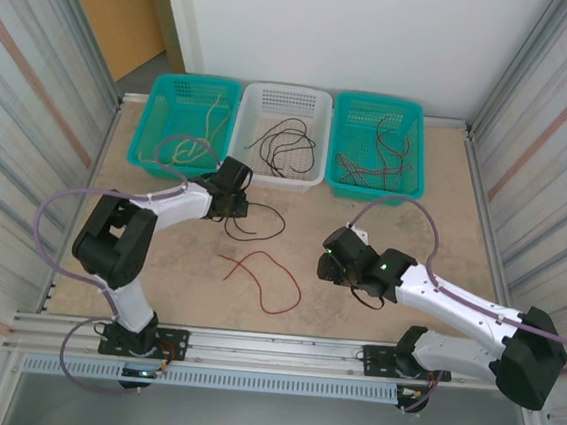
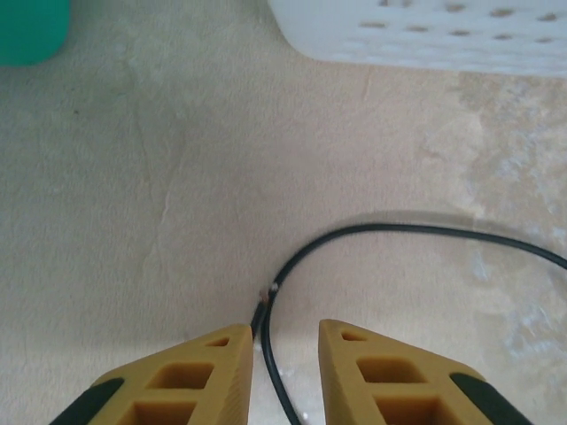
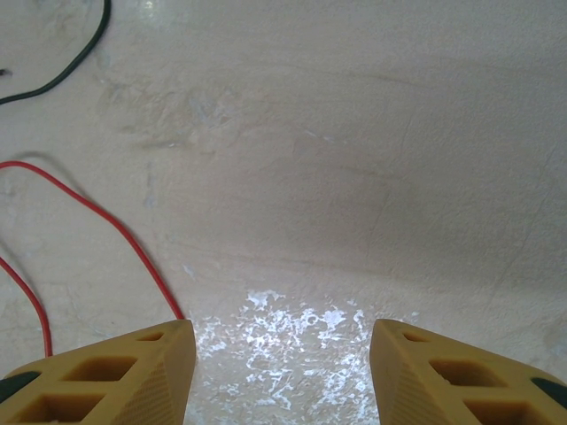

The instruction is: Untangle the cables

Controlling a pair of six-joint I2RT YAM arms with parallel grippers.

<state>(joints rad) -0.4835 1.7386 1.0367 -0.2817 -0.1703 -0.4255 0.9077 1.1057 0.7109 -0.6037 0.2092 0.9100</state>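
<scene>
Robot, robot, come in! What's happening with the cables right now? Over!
Left gripper open, jaws astride black cable. Right gripper open, red cable beside it. White basket ahead of left, not touching.

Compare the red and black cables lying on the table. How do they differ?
The black cable runs between the left hand's open fingers; the red cable lies beside the right hand. The black cable lies nearer the white basket than the red cable. Both are thin, loose wires.
</scene>
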